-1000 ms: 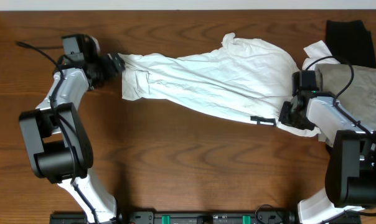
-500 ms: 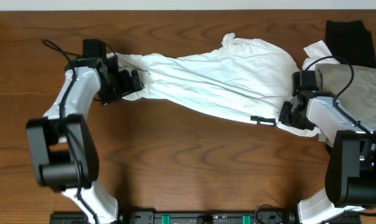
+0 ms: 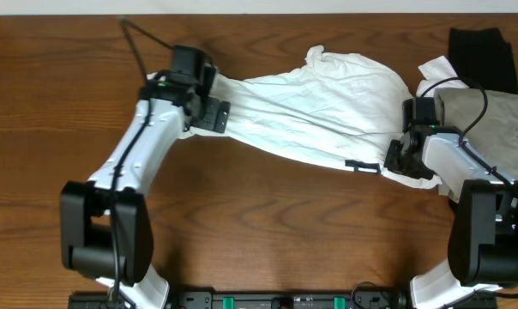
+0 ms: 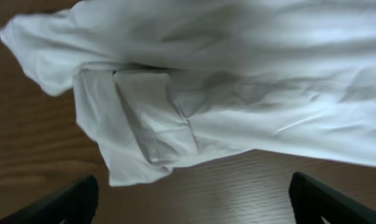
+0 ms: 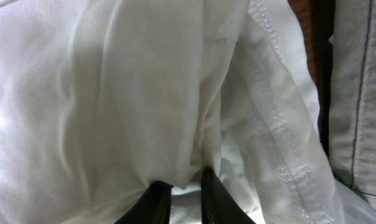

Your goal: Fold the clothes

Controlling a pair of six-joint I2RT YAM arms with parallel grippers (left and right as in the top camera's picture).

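Observation:
The white T-shirt (image 3: 319, 107) lies bunched in a long band across the table, its small black print (image 3: 362, 166) near the right end. My left gripper (image 3: 214, 116) hovers over the shirt's left end. In the left wrist view that gripper (image 4: 194, 211) is open above bare wood, just short of the shirt's folded sleeve edge (image 4: 150, 137), with nothing between its fingers. My right gripper (image 3: 400, 159) sits at the shirt's right end. In the right wrist view it (image 5: 187, 194) is shut on a pinched fold of the white cloth (image 5: 144, 93).
A grey-beige garment (image 3: 490, 120) lies at the right edge under the right arm, also seen in the right wrist view (image 5: 362, 93). A black garment (image 3: 482, 51) is at the back right corner. Bare wooden table (image 3: 268, 223) stretches in front of the shirt.
The left arm has swung right from the shirt's far-left tip to above its left end, staying open. The right arm and its grip have not moved.

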